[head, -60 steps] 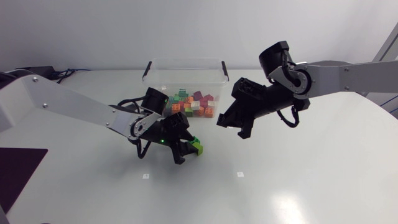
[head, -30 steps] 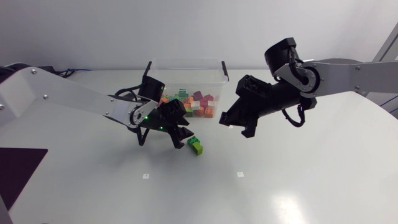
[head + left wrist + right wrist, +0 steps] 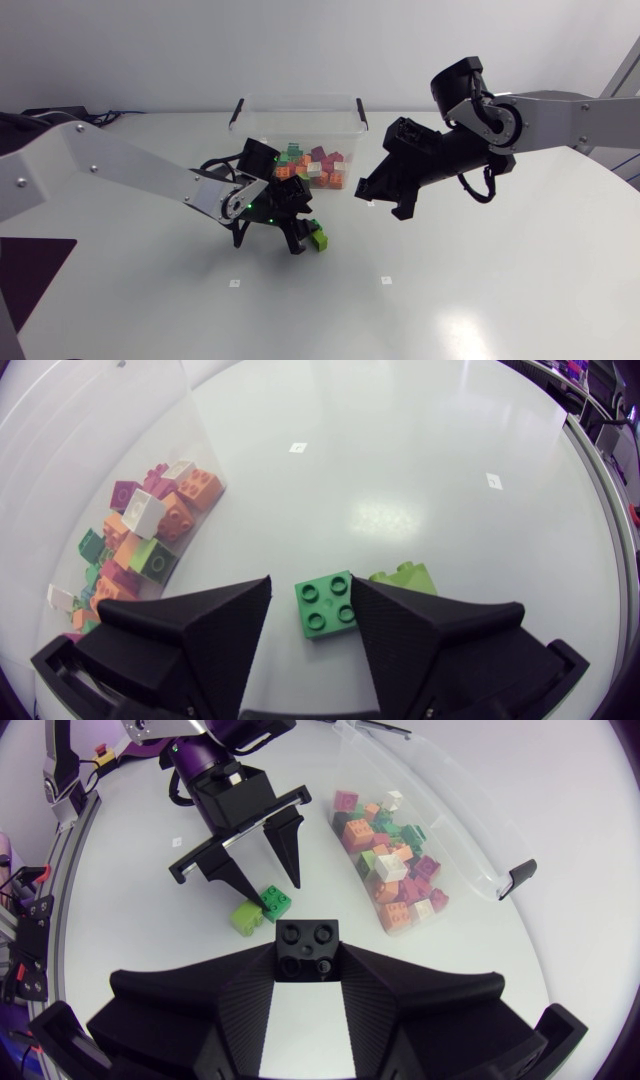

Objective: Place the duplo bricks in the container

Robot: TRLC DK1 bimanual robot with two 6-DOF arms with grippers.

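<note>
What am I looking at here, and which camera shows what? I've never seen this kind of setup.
Two robot arms work at a white table. One picture looks down from overhead; the other two come from a camera on each arm's wrist. A clear container holds many coloured bricks. The left gripper is open, its fingers either side of a dark green brick lying on the table, with a lime brick beside it. The right gripper holds a black brick near the container.
</note>
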